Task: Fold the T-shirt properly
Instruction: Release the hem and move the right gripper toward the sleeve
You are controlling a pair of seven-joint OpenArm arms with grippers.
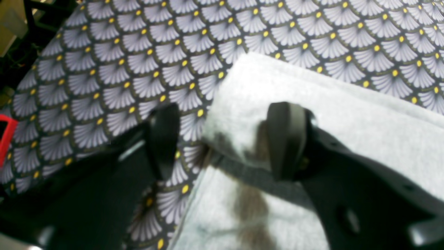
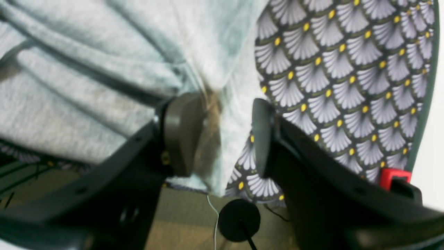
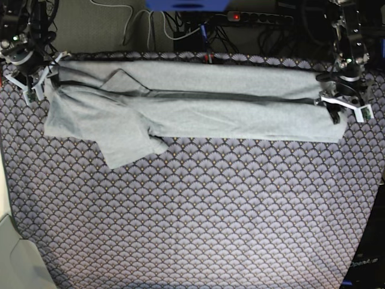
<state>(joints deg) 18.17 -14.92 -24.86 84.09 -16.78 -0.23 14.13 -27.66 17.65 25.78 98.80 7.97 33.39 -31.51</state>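
The light grey T-shirt (image 3: 198, 105) lies stretched in a long band across the far part of the table, folded lengthwise, a dark trim line running along it and one sleeve (image 3: 123, 144) sticking out toward the front left. My left gripper (image 3: 341, 109) stands at its right end. In the left wrist view that gripper (image 1: 225, 142) is open, with the T-shirt (image 1: 312, 100) corner and dark hem lying loose between the fingers. My right gripper (image 3: 31, 81) is at the shirt's left end; up close the gripper (image 2: 223, 135) is open, a fold of T-shirt (image 2: 104, 69) hanging between its fingers.
The fan-patterned tablecloth (image 3: 198, 217) covers the whole table. Cables and a power strip (image 3: 252, 18) lie behind the far edge. Past the table edge a black round disc (image 2: 239, 220) sits on the floor. A red clip (image 2: 394, 177) is at the table's edge.
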